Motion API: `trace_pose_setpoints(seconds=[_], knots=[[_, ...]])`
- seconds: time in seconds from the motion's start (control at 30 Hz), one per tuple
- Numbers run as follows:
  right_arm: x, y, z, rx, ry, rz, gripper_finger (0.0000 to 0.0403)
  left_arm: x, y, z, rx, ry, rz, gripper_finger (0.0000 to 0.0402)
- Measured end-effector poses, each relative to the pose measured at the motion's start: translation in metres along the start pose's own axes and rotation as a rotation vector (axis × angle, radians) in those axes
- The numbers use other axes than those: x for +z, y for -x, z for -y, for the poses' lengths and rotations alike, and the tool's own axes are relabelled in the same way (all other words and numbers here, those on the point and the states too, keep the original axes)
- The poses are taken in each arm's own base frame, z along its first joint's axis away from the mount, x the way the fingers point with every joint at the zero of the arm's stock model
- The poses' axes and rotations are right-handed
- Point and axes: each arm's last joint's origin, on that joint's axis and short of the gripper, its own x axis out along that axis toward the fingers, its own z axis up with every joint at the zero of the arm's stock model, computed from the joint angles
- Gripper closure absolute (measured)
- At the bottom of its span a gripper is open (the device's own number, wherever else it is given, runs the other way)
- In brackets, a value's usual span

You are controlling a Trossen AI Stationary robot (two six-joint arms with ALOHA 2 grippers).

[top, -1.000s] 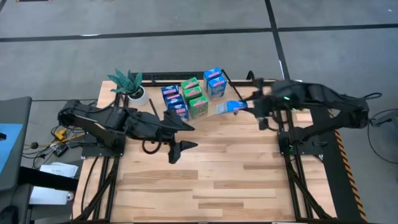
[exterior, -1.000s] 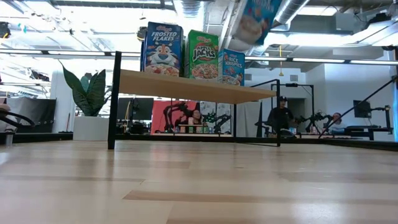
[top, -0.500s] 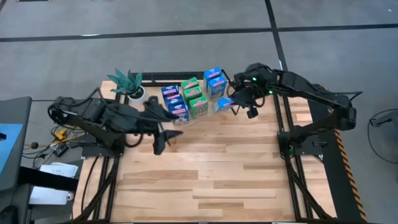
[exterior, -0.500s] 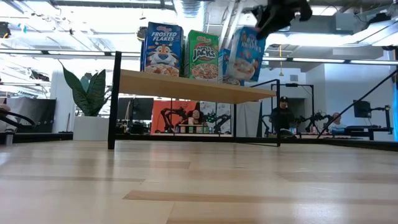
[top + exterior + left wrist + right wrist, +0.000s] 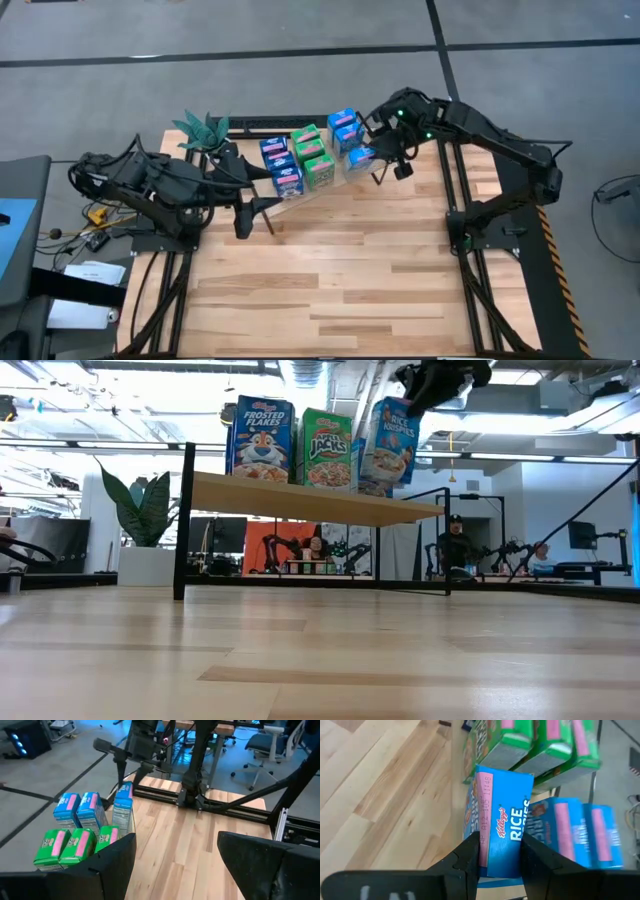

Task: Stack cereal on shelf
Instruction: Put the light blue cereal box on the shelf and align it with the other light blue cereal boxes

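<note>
The shelf is a tilted wooden board on black rod legs at the table's far middle. Blue boxes and green boxes stand on it by their bottoms; more blue boxes stand behind. In the low view they show as Frosted Flakes and Apple Jacks. My right gripper is shut on a blue Rice Krispies box at the shelf's right end. My left gripper is open and empty, just near of the shelf's left part. My right gripper pinches the Rice Krispies box at its upper end between its two fingers, coming from above. The box hangs below the fingers, tilted, its printed front toward the table's near side. Whether its lower edge touches the board, I cannot tell.
A potted plant stands at the table's far left beside the shelf. The near half of the wooden tabletop is bare. People sit in the room behind the table.
My right gripper has carried the Rice Krispies box toward the table's left and down to the shelf's right end. The box has turned from lying slanted to nearly upright. My left gripper has drawn back toward the table's left edge, still open.
</note>
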Motion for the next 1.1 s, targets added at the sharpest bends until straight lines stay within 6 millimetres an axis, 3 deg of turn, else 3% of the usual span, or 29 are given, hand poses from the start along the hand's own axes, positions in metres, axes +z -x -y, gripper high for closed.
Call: trace_pose_setpoints(seconds=[0.37, 1.1], knots=[[-0.003, -0.028, 0.004, 0.122, 0.016, -0.066, 0.0268, -0.002, 0.000, -0.001, 0.006, -0.007, -0.016, 0.0134], [-0.007, -0.019, 0.012, 0.083, 0.041, -0.060, 0.0269, -0.002, 0.000, -0.001, 0.012, -0.011, -0.019, 0.0134]])
